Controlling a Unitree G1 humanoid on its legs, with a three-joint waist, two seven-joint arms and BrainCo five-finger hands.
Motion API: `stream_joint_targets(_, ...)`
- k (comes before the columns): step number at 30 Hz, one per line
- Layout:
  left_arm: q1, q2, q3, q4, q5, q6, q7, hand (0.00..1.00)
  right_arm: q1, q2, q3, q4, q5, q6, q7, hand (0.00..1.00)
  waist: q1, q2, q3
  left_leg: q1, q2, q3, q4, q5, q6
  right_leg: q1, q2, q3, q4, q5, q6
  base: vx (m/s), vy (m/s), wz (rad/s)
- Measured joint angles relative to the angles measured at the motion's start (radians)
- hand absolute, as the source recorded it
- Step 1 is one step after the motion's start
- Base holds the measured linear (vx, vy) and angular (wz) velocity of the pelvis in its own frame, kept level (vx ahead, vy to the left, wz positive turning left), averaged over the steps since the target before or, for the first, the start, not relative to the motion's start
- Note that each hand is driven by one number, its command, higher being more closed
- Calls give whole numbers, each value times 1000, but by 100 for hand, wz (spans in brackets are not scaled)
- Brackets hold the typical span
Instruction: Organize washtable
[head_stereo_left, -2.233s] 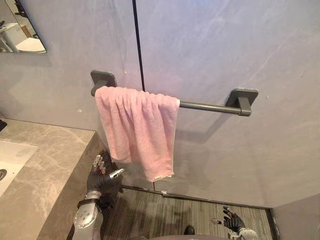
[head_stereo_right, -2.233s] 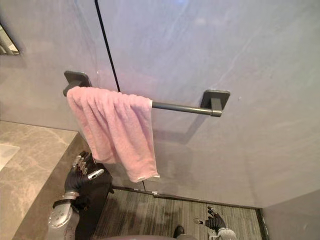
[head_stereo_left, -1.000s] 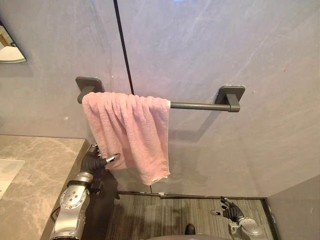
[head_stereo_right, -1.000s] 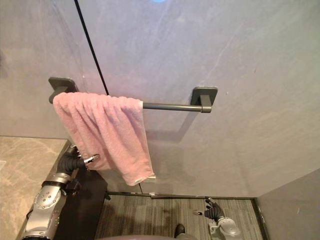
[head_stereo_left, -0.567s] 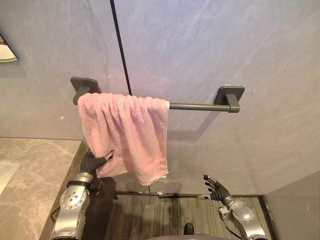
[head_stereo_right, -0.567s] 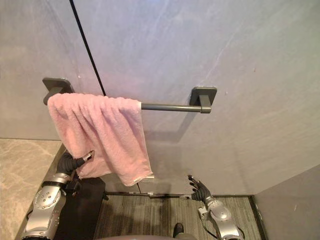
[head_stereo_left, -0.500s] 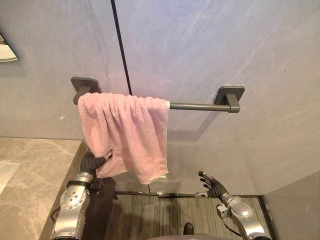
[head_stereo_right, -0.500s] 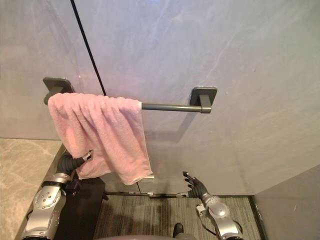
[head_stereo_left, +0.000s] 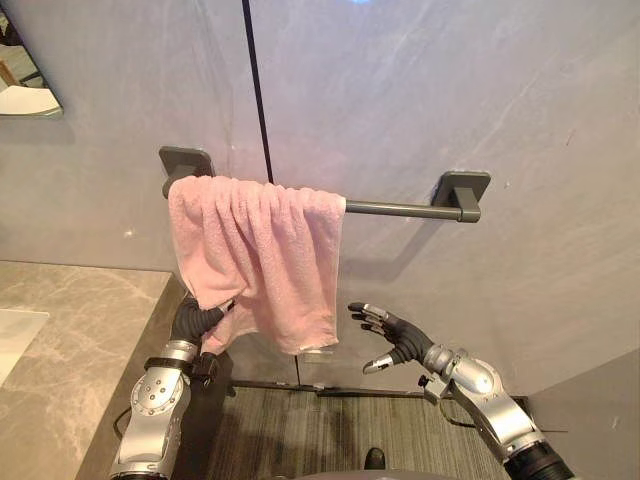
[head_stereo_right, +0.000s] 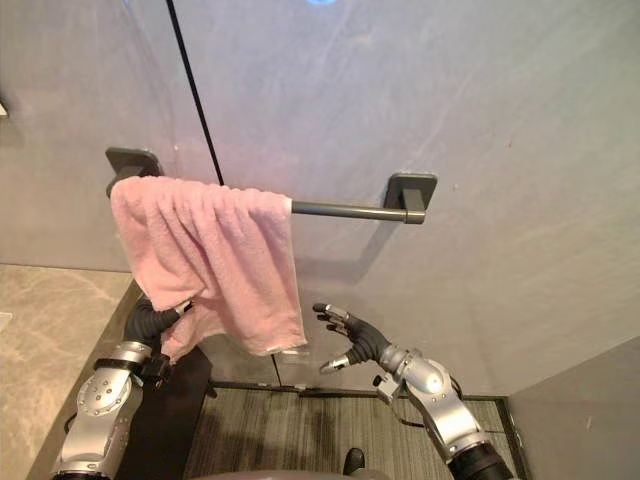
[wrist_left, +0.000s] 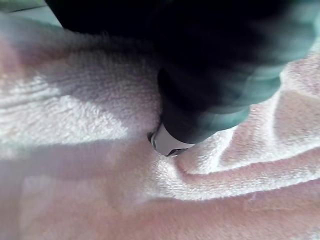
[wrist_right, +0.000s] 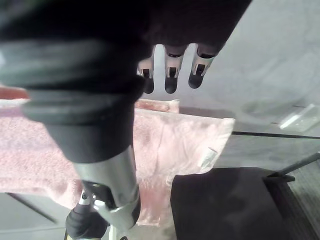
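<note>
Grey stone-look wall (head_stereo_left: 450, 80) stands behind both hands. A marbled countertop (head_stereo_left: 70, 340) lies outboard of the left hand (head_stereo_left: 203, 320), on the side away from the right hand (head_stereo_left: 403, 338).

Pink towel (head_stereo_left: 265, 250): draped over the dark rail (head_stereo_left: 395, 209), above both hands. It is bunched in folds at the end of the rail above the left hand. The stretch of rail above the right hand is bare. The towel's lower edge hangs uneven, drawn up on the left-hand side and lower towards the right hand.

Left hand: raised into the lower outer edge of the towel and in contact with the cloth. The left wrist view shows it buried in the pile. It grips the cloth.

Right hand: raised with fingers spread and thumb apart, holding nothing. It is just beside the towel's lower inner corner and not touching it. A small white label (wrist_right: 208, 157) on that corner faces this hand.

Assessment: the towel is on the rail, so hanging is done. Spreading and levelling appear outstanding. The likely next step is for the right hand to take the near corner and draw the cloth along the bare rail. Progress on the countertop cannot be judged.
</note>
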Motion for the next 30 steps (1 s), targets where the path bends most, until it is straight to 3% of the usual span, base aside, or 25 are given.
stream_joint_targets(12, -20, -60, -3, -36, 0, 0, -3, 100, -143, 8, 10, -17, 18, -5, -12, 0, 2, 6, 0, -2, -1, -10, -2, 3, -2, 0, 0, -12, 4, 0, 0, -6, 2, 1)
stream_joint_targets(22, -31, -65, -42, -36, -1, 0, -5, 100, -232, 74, 94, -15, 18, -7, -47, 0, 12, 12, -1, -3, -3, -26, -16, 12, -2, 1, -2, -27, 4, -1, -1, -17, 1, 4)
stream_joint_targets(23, -32, -69, -43, -36, -1, 0, -5, 100, -240, 79, 105, -14, 18, -7, -47, 100, 13, 12, 0, -3, -3, -27, -17, 12, -2, 1, -2, -28, 4, -1, -1, -24, -2, 5)
stream_joint_targets(30, -41, -88, -52, -36, -2, 0, -5, 100, -300, 133, 156, 8, 19, -7, -49, 100, 24, 13, 0, 1, -5, -38, -38, 29, -3, 0, -3, -38, 4, -2, -2, -20, 1, 4)
